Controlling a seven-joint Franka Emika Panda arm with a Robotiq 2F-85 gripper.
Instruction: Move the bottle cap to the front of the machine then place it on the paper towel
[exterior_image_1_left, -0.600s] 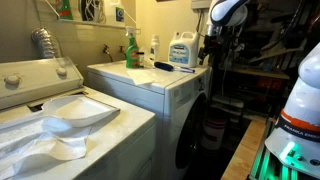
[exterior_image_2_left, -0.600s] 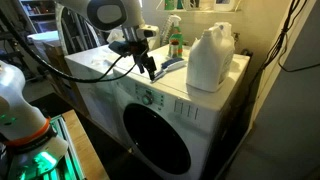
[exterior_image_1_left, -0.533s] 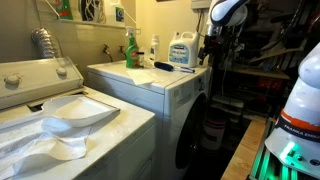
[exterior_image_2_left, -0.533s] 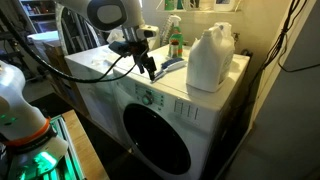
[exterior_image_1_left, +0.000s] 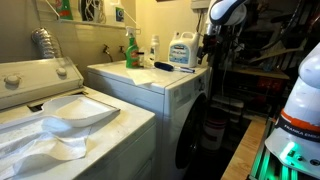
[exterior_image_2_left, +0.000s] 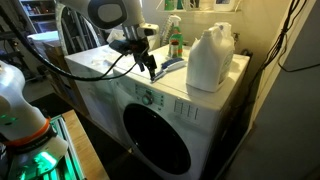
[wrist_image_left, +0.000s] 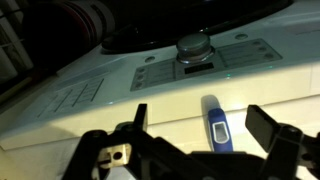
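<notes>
The machine (exterior_image_2_left: 100, 98) is plain white, its round door (exterior_image_2_left: 155, 140) dark, nearly black. The jug (exterior_image_1_left: 182, 50) is white with a blue label, the spray bottle (exterior_image_1_left: 131, 52) green, the claw (exterior_image_2_left: 151, 70) black, the stick (wrist_image_left: 218, 125) blue and white.

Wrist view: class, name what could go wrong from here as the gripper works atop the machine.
1. The gripper is open right over a blue-and-white stick-like object; closing here might grab that instead of the intended item.
2. It hangs near the front edge of the machine; a nudged item could slide off.
3. The white jug stands close by; a sideways swing might bump it.
</notes>
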